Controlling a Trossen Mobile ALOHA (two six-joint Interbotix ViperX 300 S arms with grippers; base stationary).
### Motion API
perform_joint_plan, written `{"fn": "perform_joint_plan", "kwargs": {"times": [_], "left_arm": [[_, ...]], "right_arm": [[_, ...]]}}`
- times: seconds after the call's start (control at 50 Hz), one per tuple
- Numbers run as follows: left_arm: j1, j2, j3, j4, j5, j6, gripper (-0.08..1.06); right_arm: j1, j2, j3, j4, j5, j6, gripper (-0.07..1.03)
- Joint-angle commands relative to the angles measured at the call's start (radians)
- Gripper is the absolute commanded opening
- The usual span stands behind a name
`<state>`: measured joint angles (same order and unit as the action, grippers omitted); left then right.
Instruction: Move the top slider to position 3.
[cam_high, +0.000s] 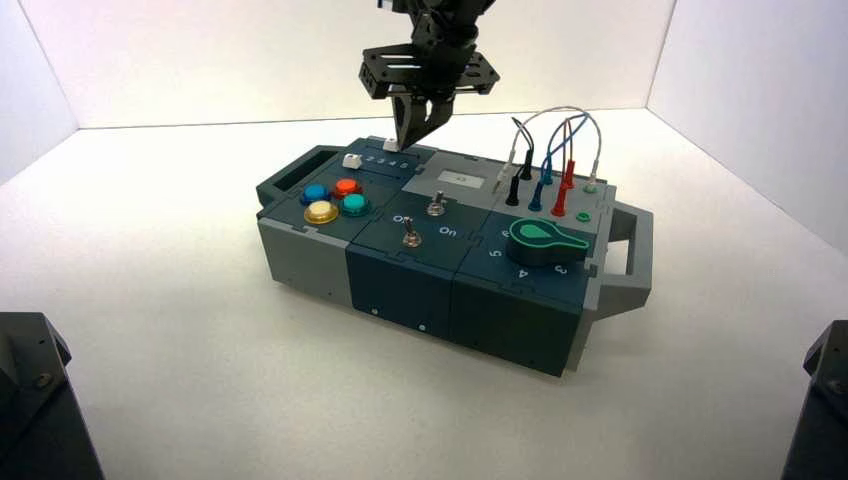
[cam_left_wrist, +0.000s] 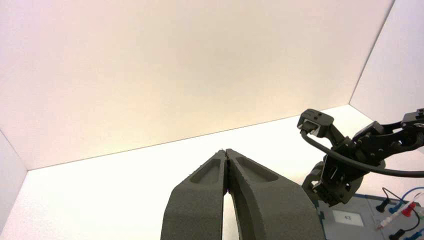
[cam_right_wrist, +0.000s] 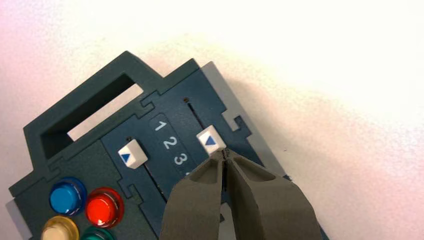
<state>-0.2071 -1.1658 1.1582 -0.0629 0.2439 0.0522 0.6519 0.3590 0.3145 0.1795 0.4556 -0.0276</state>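
Note:
The top slider is a small white knob with a blue triangle, in the slot nearest the box's back edge. It stands beside the printed digits, roughly level with the 2 and the 3; I cannot tell which. My right gripper reaches down over the box's back left corner, shut, with its tips against the knob's side that faces the higher digits. The second white slider knob sits in the nearer slot. My left gripper is shut on nothing, held off to the side.
On the dark teal box are several coloured push buttons, two silver toggle switches, a green dial and looped wires with plugs. Grey handles stick out at both ends. White walls enclose the table.

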Motion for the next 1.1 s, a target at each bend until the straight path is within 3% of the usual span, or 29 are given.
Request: {"fn": "perform_joint_plan", "kwargs": {"times": [0.02, 0.52, 1.1], "left_arm": [[0.003, 0.005, -0.018, 0.0, -0.006, -0.002, -0.03], [0.003, 0.006, -0.017, -0.002, -0.006, -0.002, -0.03], [0.003, 0.015, -0.014, -0.009, -0.006, -0.002, -0.03]], "right_arm": [[0.006, -0.02, -0.029, 0.005, -0.003, 0.002, -0.02], [-0.002, -0.067, 0.011, 0.002, 0.02, 0.014, -0.02], [-0.005, -0.17, 0.084, -0.026, 0.0, 0.002, -0.02]]}}
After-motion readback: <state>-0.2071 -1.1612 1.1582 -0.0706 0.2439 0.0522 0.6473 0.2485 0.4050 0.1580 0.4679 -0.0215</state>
